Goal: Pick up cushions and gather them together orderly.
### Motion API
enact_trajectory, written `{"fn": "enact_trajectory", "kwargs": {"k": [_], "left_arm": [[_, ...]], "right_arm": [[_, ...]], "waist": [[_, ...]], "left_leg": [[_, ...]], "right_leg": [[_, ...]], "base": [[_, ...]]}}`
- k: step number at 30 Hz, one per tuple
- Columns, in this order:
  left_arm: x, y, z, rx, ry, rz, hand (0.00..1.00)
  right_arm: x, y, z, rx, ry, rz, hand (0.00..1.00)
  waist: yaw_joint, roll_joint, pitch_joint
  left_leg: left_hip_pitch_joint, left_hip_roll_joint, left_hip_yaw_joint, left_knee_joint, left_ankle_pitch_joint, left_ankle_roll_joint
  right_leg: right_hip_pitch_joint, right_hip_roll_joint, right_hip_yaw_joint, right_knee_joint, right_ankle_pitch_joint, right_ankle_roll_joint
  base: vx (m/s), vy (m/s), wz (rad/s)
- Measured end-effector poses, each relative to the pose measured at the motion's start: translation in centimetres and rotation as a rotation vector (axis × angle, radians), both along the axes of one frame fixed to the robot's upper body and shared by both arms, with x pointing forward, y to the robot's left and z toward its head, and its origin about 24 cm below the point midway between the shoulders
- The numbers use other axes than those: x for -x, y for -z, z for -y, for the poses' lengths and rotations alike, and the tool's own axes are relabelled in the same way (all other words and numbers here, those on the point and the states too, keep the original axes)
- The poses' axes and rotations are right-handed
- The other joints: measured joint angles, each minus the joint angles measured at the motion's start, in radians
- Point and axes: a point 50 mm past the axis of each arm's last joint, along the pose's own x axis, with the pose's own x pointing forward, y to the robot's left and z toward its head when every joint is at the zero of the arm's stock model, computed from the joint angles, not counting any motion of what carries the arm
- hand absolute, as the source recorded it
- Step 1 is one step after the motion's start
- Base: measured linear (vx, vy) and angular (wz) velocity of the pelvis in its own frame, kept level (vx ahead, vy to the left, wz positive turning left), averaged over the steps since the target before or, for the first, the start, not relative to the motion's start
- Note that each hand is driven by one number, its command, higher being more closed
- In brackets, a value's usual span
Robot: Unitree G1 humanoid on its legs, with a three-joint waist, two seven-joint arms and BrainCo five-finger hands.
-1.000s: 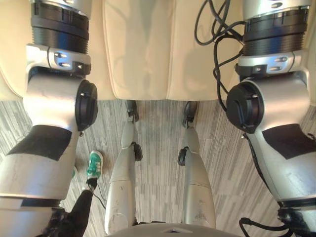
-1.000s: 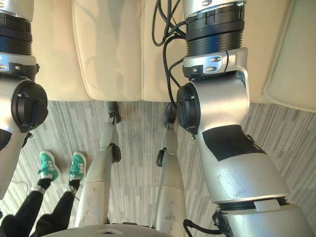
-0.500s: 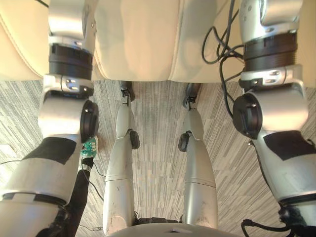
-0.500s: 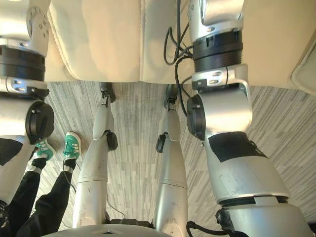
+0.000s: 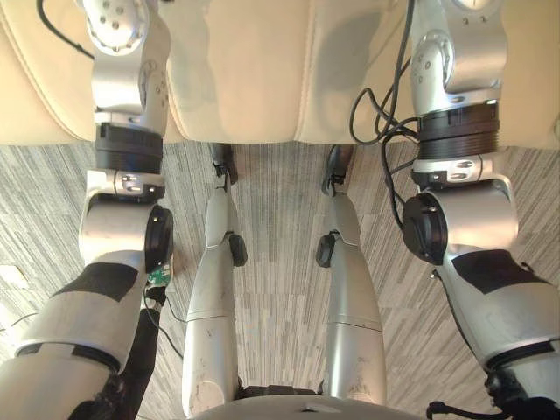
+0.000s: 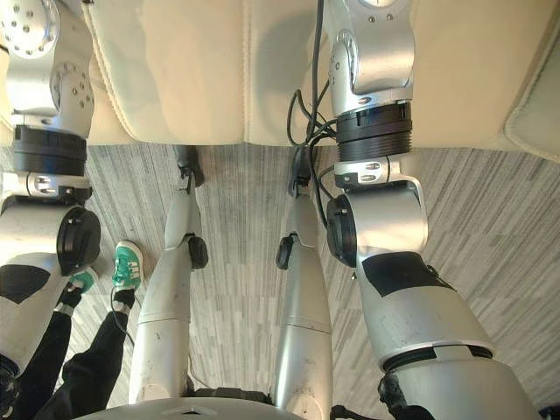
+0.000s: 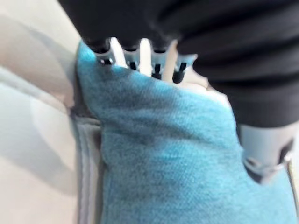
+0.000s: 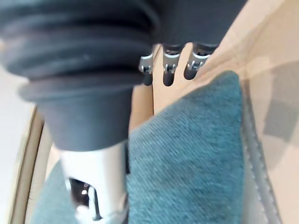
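Left hand (image 7: pixel 145 53) looks clamped over the edge of the fuzzy teal fabric cushion (image 7: pixel 177 154), probably to lift it off the cream leather sofa (image 7: pixel 37 154); right hand (image 8: pixel 93 182), can't tell.

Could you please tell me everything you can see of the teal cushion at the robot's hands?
The teal napped-fabric cushion looks soft, its pile shaded darker in patches. It lies against the cream leather sofa beside a grey piped seam. The left hand grips it, fingers over its edge, thumb opposite. Teal fabric also shows by the right hand; whether that is the same cushion is unclear.
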Motion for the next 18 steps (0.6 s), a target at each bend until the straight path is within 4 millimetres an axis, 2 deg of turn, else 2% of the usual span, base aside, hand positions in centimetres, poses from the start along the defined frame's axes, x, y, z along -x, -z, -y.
{"fn": "enact_trajectory", "kwargs": {"k": [4, 5, 7, 8, 10, 11, 14, 16, 17, 18], "left_arm": [[-0.2, 2.6, -2.8, 0.047, -0.048, -0.053, 0.0], [-0.2, 3.4, -3.9, 0.05, -0.072, -0.073, 0.0], [0.3, 3.9, -6.0, 0.062, -0.123, -0.074, 0.0], [1.0, 4.0, -7.8, 0.082, -0.165, -0.061, 0.0], [1.5, 4.5, -9.7, 0.09, -0.212, -0.068, 0.0], [1.8, 5.1, -10.7, 0.105, -0.238, -0.078, 0.0], [2.4, 7.5, -13.1, 0.142, -0.298, -0.131, 0.0], [3.0, 10.6, -14.6, 0.163, -0.324, -0.194, 0.0], [3.3, 11.3, -14.8, 0.156, -0.332, -0.206, 0.0], [4.5, 13.1, -15.2, 0.142, -0.356, -0.221, 0.0]], "right_arm": [[0.4, 1.4, 0.8, 0.018, -0.007, 0.014, 0.0], [0.6, 1.9, 1.9, 0.014, 0.006, 0.02, 0.0], [0.7, 2.3, 3.2, 0.01, 0.034, 0.018, 0.0], [1.1, 2.6, 4.3, 0.007, 0.053, 0.031, 0.0], [1.8, 3.1, 4.9, 0.016, 0.056, 0.056, 0.0], [2.0, 3.7, 5.2, 0.025, 0.062, 0.059, 0.0], [2.4, 5.6, 6.1, 0.059, 0.086, 0.044, 0.0], [3.0, 8.4, 7.4, 0.063, 0.112, 0.006, 0.0], [3.0, 9.1, 7.6, 0.065, 0.118, -0.005, 0.0], [3.3, 11.3, 8.2, 0.082, 0.134, -0.051, 0.0]], "waist": [[-0.013, -0.001, -0.001], [-0.012, -0.002, -0.001], [-0.012, -0.002, -0.001], [-0.01, -0.003, -0.002], [-0.011, -0.003, -0.002], [-0.01, -0.003, -0.002], [-0.012, -0.003, -0.002], [-0.016, -0.005, -0.006], [-0.015, -0.009, -0.018], [-0.016, -0.016, -0.063]], "left_leg": [[0.054, 0.011, 0.0, 0.0, 0.0, 0.0], [0.075, 0.014, 0.0, 0.0, 0.0, 0.0], [0.096, 0.019, -0.002, 0.0, -0.01, -0.006], [0.111, 0.028, 0.0, -0.001, -0.028, 0.001], [0.133, 0.029, 0.007, -0.001, -0.056, 0.021], [0.152, 0.03, 0.009, -0.001, -0.063, 0.017], [0.209, 0.033, 0.013, -0.001, -0.066, 0.016], [0.274, 0.036, 0.018, -0.001, -0.064, 0.025], [0.28, 0.036, 0.02, -0.001, -0.065, 0.026], [0.283, 0.034, 0.021, -0.001, -0.072, 0.04]], "right_leg": [[0.038, 0.01, 0.0, 0.033, -0.021, -0.013], [0.049, 0.013, 0.001, 0.053, -0.035, -0.018], [0.061, 0.019, 0.0, 0.074, -0.044, -0.023], [0.069, 0.025, 0.001, 0.084, -0.047, -0.023], [0.084, 0.025, 0.005, 0.088, -0.052, -0.018], [0.101, 0.026, 0.006, 0.087, -0.053, -0.018], [0.158, 0.028, 0.007, 0.086, -0.058, -0.014], [0.227, 0.029, 0.001, 0.087, -0.074, -0.015], [0.231, 0.029, 0.001, 0.09, -0.081, -0.014], [0.236, 0.028, -0.006, 0.092, -0.095, -0.018]], "base": [[0.05, -0.038, -0.02], [0.02, -0.072, 0.02], [0.01, -0.072, -0.01], [-0.01, -0.043, -0.05], [-0.01, -0.072, -0.01], [-0.02, -0.106, 0.01], [-0.03, -0.11, -0.01], [-0.02, -0.129, 0.04], [0.01, -0.14, 0.05], [0.04, -0.143, 0.07]]}}
